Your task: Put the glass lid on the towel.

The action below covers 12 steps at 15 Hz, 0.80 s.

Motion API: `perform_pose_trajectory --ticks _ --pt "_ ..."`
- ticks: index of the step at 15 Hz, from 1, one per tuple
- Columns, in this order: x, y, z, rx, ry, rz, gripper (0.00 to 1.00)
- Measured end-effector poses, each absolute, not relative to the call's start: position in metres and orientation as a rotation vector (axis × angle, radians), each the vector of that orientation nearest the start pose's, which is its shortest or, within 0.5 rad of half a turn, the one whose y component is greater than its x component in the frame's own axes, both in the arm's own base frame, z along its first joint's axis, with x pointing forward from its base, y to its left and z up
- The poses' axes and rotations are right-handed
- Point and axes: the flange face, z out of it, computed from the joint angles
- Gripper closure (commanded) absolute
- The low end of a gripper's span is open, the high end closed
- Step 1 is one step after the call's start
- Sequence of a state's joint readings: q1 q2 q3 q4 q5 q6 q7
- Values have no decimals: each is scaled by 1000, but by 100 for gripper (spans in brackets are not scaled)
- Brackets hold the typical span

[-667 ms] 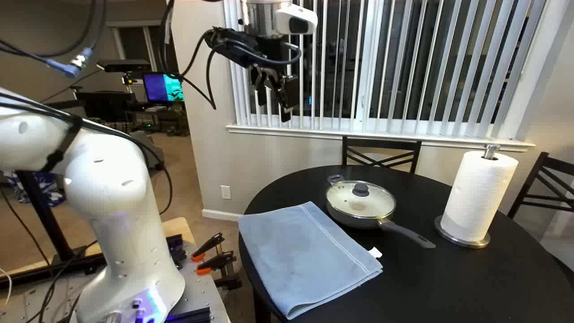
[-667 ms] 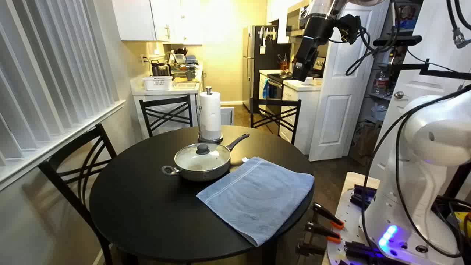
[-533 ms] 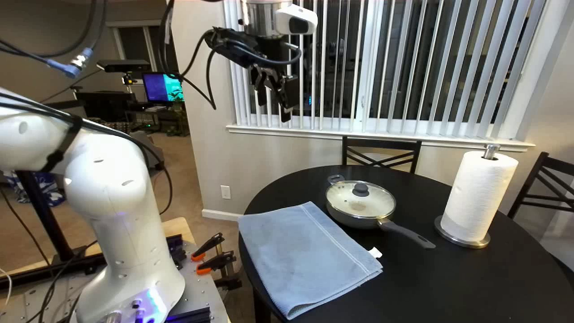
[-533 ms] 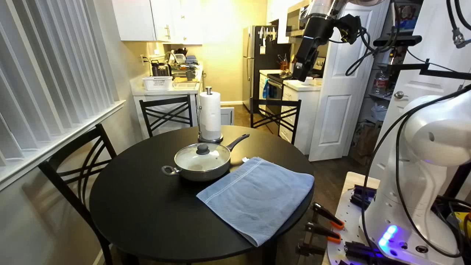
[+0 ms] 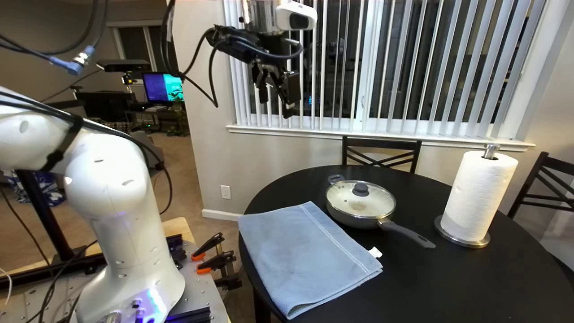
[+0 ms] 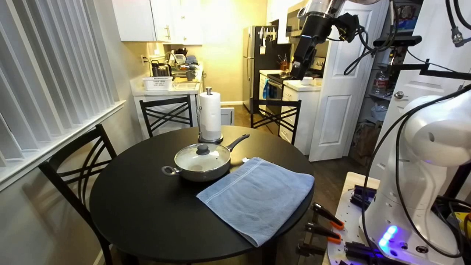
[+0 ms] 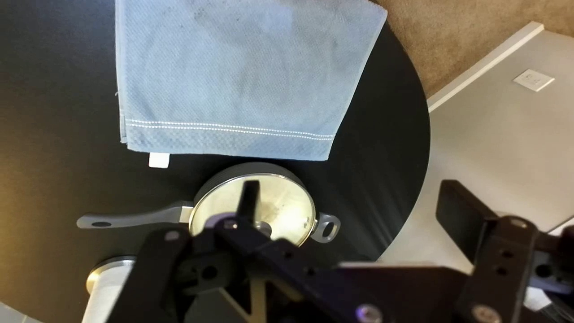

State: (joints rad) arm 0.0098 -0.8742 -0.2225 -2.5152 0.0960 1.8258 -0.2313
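Note:
The glass lid (image 5: 343, 197) is round and clear with a dark central knob (image 5: 360, 189). It sits on the frying pan (image 5: 354, 220), and also shows in an exterior view (image 6: 217, 154) and the wrist view (image 7: 287, 197). The light blue towel (image 5: 300, 251) lies folded flat beside the pan on the table; it also shows in an exterior view (image 6: 261, 195) and the wrist view (image 7: 242, 76). My gripper (image 5: 275, 108) is open and empty, high above the table. In the wrist view its fingers (image 7: 464, 215) stand wide apart, and one partly covers the lid and knob.
A paper towel roll (image 5: 477, 197) stands on the round black table (image 5: 439, 282) beyond the pan's handle (image 5: 408, 234). Dark chairs (image 6: 79, 173) stand around the table. A window with blinds (image 5: 385, 67) is behind. Clamps (image 5: 217, 260) sit at the robot's base.
My gripper has barely moved. The lid, pan and towel have not moved.

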Motion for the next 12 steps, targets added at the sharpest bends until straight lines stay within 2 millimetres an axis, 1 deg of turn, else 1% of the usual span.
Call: perform_pose_trajectory --ticks 2,4,5,6,8,10,12 --pt "319 -51 569 -2928 -163 -365 0" --pt "351 -25 572 -2964 -240 -452 0" --pt "370 -13 567 -2985 -266 -480 0" --pt "389 -5 558 -3008 -279 -492 0" --pt "425 2 532 -3048 -267 -462 0" --pt "459 -2 498 -3088 -223 -386 0" --pt "485 -10 463 -3118 -179 -278 0"
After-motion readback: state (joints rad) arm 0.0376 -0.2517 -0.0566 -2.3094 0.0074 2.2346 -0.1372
